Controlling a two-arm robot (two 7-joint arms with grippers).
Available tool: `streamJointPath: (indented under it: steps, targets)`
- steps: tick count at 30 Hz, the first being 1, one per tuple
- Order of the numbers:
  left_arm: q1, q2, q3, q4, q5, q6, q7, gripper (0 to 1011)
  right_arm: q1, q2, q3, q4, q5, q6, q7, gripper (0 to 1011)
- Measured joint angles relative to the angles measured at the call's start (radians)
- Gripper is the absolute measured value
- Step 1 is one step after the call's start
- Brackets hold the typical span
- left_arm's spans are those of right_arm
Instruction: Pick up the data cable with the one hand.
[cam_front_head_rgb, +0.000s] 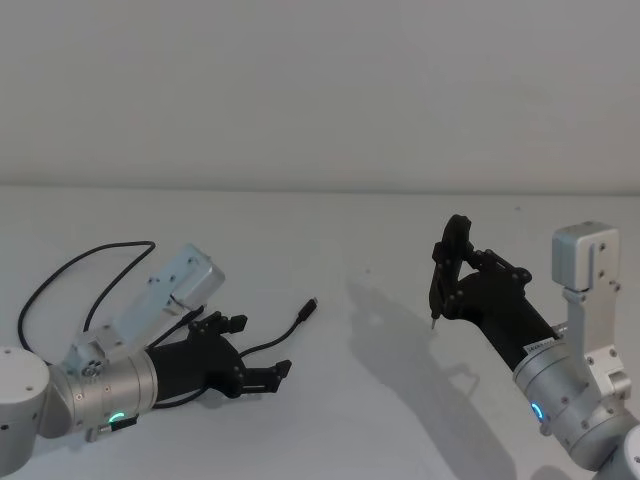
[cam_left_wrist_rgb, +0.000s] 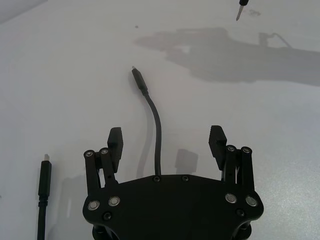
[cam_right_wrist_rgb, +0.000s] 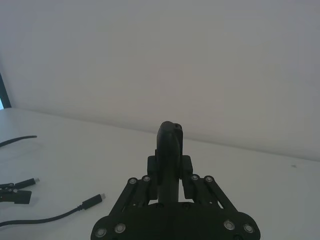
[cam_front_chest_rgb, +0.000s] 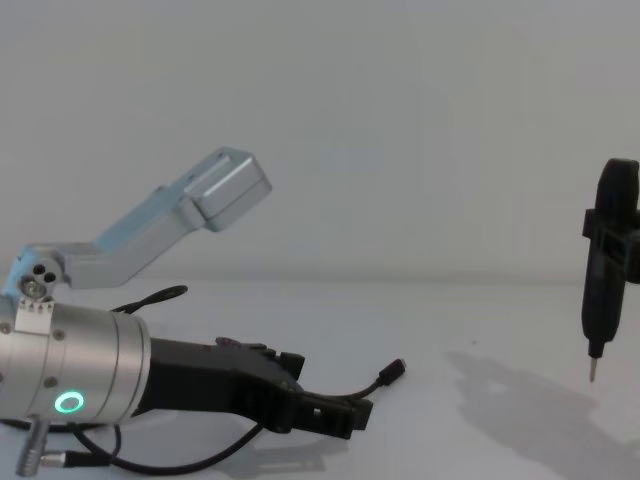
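Data cable (cam_front_head_rgb: 300, 318): loop on table (cam_front_head_rgb: 330, 220) at far left, runs under left arm, then forward below gap between fingers. Plug end lies on table just beyond fingertips, to right and slightly far. That stretch's long axis runs roughly along hand's reach.

Left hand (cam_front_head_rgb: 258, 345): nearer one, low over table, near-horizontal, pointing right. Spread wide, gripping nothing. Judgement: closing here should catch cable.

Right hand (cam_front_head_rgb: 445, 285): well apart at right, raised, clamped on pin-tipped tool (cam_front_head_rgb: 456, 240), idle.
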Motion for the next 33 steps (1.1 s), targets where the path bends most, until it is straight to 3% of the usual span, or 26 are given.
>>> streamJointPath:
  steps: [22,33]
  targets:
    - [0.011,0.004,-0.01,0.007,-0.001,0.014,-0.001,992,0.0,0.0,0.0,0.0,0.0,0.0,0.0,275]
    - [0.013,0.005,-0.012,0.008,-0.003,0.015,0.0,718,0.0,0.0,0.0,0.0,0.0,0.0,0.0,275]
